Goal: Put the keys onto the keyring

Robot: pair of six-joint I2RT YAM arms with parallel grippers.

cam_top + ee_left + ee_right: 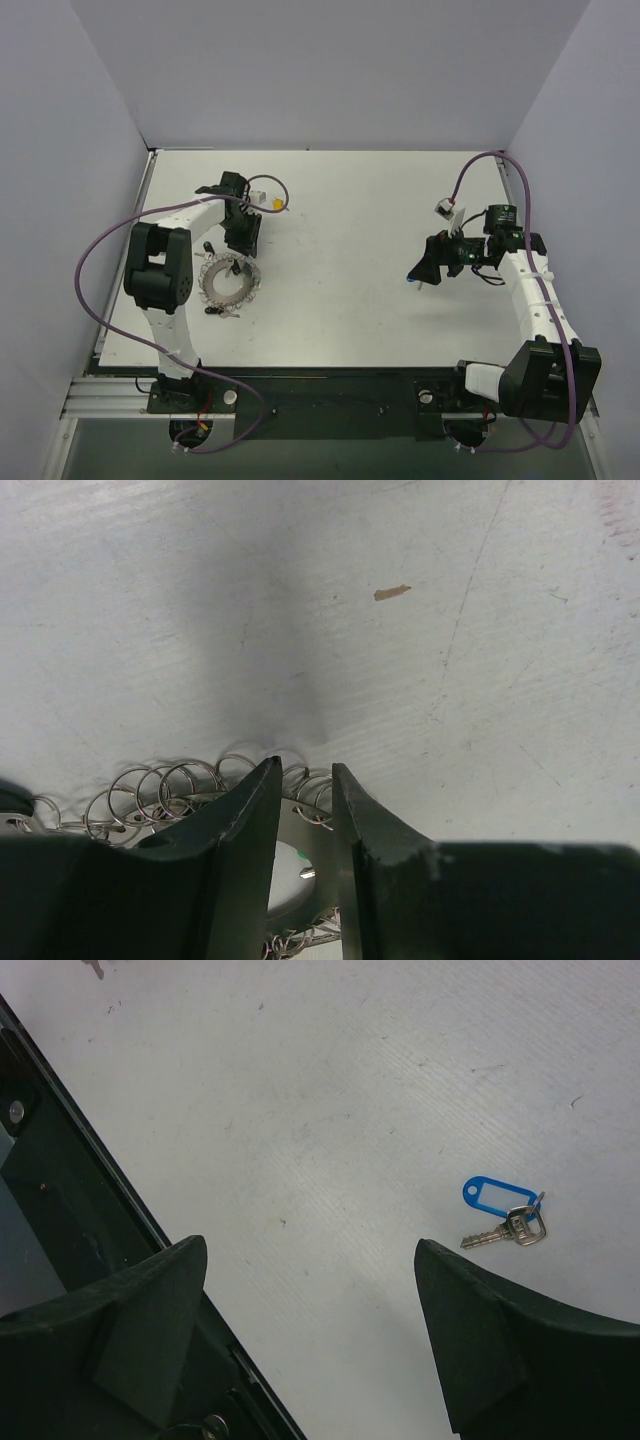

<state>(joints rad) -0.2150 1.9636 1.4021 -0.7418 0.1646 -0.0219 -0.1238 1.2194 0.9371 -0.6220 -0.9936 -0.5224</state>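
Your left gripper point(304, 770) stands narrowed, its fingers straddling the rim of the keyring point(165, 790). You cannot tell whether they actually pinch it. The ring's small wire loops fan out just beyond the tips and to their left, on the table point(420, 630). Your right gripper point(310, 1250) is spread wide with nothing between its fingers. The blue key point(505, 1218) lies just past the fingertip on the right of the wrist view, outside the gap.

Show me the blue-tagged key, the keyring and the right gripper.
blue-tagged key point(522, 1228): right wrist view, on its silver head.
keyring point(210, 287): top external view, on its left rim.
right gripper point(310, 1250): right wrist view, midway between fingertips.
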